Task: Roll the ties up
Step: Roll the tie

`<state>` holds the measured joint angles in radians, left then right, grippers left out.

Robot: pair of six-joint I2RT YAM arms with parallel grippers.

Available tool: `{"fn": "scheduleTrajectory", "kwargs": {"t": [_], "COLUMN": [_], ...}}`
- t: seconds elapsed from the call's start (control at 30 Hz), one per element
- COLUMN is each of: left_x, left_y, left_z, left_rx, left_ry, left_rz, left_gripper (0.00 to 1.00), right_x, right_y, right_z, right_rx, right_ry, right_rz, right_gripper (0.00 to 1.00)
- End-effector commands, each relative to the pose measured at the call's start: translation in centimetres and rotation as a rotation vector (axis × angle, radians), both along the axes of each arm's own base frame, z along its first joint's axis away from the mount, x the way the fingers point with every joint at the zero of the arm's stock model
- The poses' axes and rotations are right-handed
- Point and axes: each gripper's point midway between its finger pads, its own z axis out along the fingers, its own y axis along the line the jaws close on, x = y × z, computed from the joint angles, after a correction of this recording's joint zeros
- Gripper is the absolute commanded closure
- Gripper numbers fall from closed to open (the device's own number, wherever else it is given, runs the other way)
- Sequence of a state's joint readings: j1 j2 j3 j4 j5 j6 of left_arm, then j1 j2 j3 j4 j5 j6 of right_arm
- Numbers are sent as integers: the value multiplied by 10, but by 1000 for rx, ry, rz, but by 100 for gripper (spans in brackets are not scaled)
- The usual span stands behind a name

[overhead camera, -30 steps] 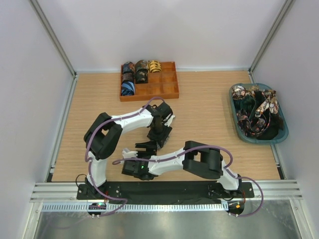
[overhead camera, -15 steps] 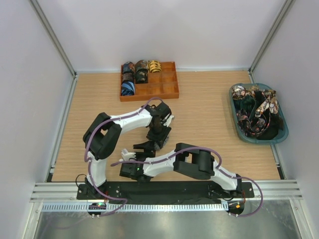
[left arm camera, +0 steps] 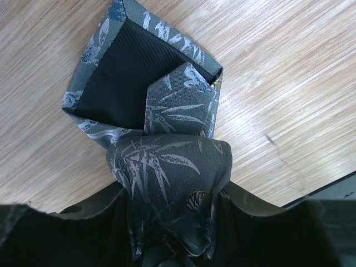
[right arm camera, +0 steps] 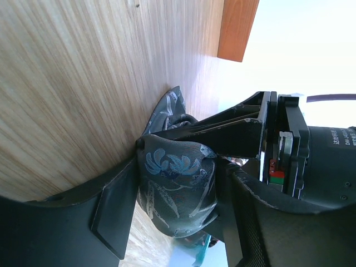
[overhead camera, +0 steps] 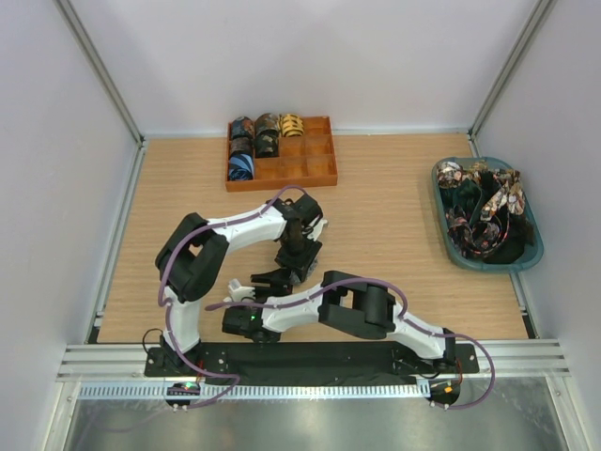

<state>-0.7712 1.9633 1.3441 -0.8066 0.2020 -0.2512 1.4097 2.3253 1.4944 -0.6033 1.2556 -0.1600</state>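
Beyond both end effectors, several rolled patterned fabric ties [overhead camera: 255,141] fill part of an orange wooden compartment tray [overhead camera: 315,169], while loose ties [overhead camera: 484,211] heap a teal plastic tub [overhead camera: 439,207] to their right, so much is left. The left end effector [overhead camera: 299,256] clamps a partly rolled grey-blue leaf-print tie [left arm camera: 167,161] resting on the wooden counter [left arm camera: 278,83]. The right end effector [overhead camera: 267,280] flanks the same roll, but I cannot tell whether it is pressing.

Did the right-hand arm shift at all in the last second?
Yes. The right arm shifted leftward along the black base plate, away from the teal bin.
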Motion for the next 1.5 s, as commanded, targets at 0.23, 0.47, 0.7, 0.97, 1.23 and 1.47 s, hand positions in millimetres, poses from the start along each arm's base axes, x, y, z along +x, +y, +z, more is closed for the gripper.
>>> {"fn": "scheduleTrajectory", "kwargs": {"t": [0.23,0.47,0.7,0.97,1.23,1.47], "left_x": [-67,-66,-64,-62,-61,-62], "left_y": [56,58,62,65,61,66], "left_z": [-15,-19,-16,-8,-6,-3], "left_rx": [235,249,279,291,273,292], "left_ry": [256,268,267,265,275,279], "left_rz": [-24,-37,-45,-42,-52,-63], "left_gripper": [78,78,79,79,79,79], "right_x": [8,6,7,10,12,28], "right_y": [-37,-47,-59,-69,-73,-78], "right_z": [-51,-51,-56,-63,-55,-51], "right_rx": [-110,-127,-205,-232,-206,-218], "right_ry": [120,114,91,114,112,103], "right_rz": [-98,-108,-107,-134,-130,-170], "right_gripper": [34,34,34,39,37,39]}}
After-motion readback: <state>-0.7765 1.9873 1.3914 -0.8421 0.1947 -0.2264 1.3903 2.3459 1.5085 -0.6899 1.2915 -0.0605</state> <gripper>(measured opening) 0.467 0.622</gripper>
